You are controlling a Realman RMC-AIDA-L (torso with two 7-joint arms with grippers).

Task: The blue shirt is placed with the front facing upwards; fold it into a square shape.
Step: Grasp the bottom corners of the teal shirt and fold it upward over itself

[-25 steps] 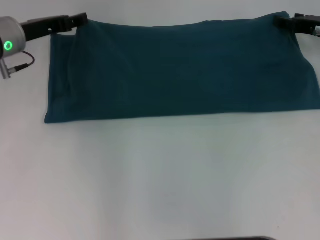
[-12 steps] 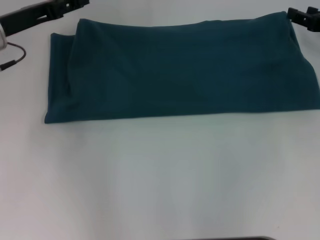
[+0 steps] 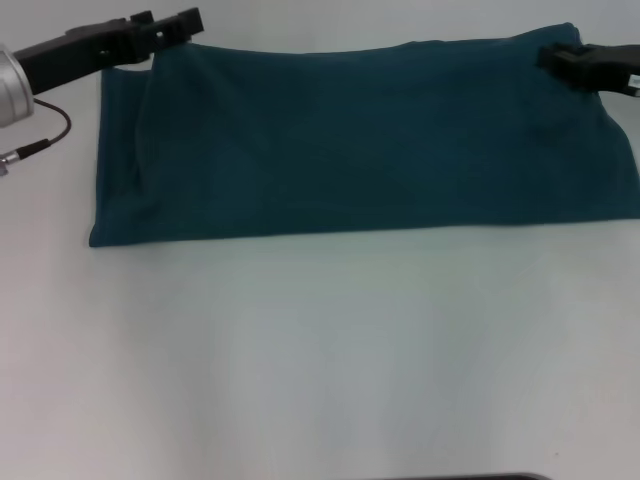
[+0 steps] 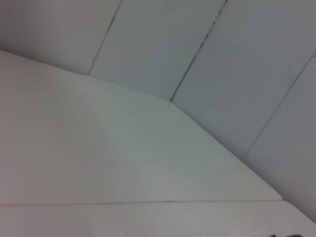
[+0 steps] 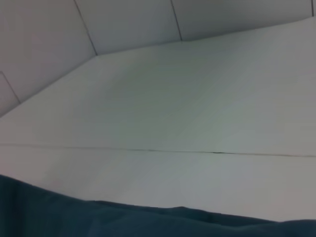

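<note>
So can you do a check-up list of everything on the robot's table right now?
Surface: plain white table, bare in front of the cloth.
Job's things: dark teal-blue cotton shirt, folded into a wide band along the far side, plain side up, no letters showing; its right end runs to the picture's edge.
Clutter: nothing seen.
Grippers: left gripper at the shirt's far left corner; right gripper over the far right corner. The left is open and holds nothing; the right is closing.
Cables: thin black cable beside the left arm.
Surroundings: pale panelled wall behind the table.
</note>
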